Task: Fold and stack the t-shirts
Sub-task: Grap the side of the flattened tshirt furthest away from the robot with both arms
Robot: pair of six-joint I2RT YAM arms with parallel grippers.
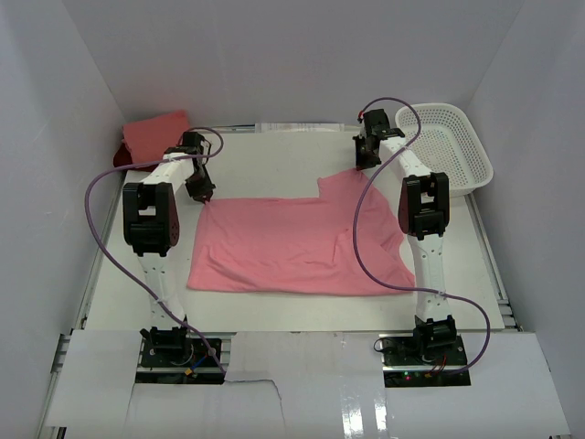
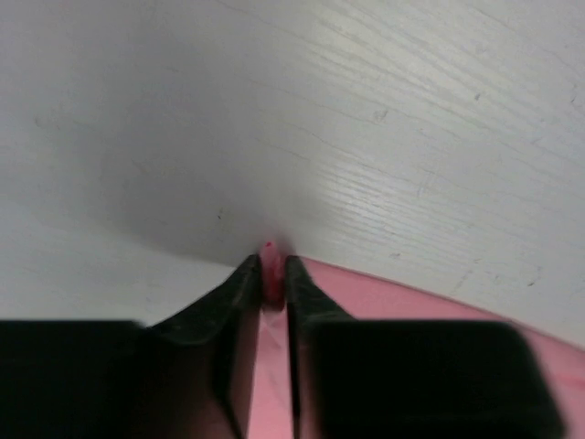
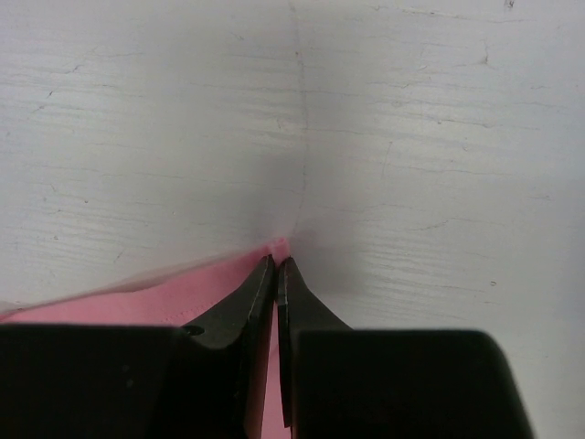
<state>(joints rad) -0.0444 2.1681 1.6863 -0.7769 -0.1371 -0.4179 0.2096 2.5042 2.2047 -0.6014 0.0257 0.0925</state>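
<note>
At the counter's (image 1: 274, 155) far left corner a salmon pink t-shirt (image 1: 155, 135) lies folded, with a dark red t-shirt (image 1: 120, 157) showing at its edge, so two seem done. The left tool (image 2: 271, 265) pinches the far left corner of the rose pink t-shirt (image 1: 292, 245). The right tool (image 3: 276, 265) pinches its far right corner, and the shirt lies spread mid-counter, not yet folded or stacked.

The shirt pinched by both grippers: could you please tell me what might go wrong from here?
1. The left gripper and right gripper pinch the shirt only at its very edge; a corner might slip out when pulled.
2. The right arm's cable hangs over the shirt and could snag or drag it.
</note>
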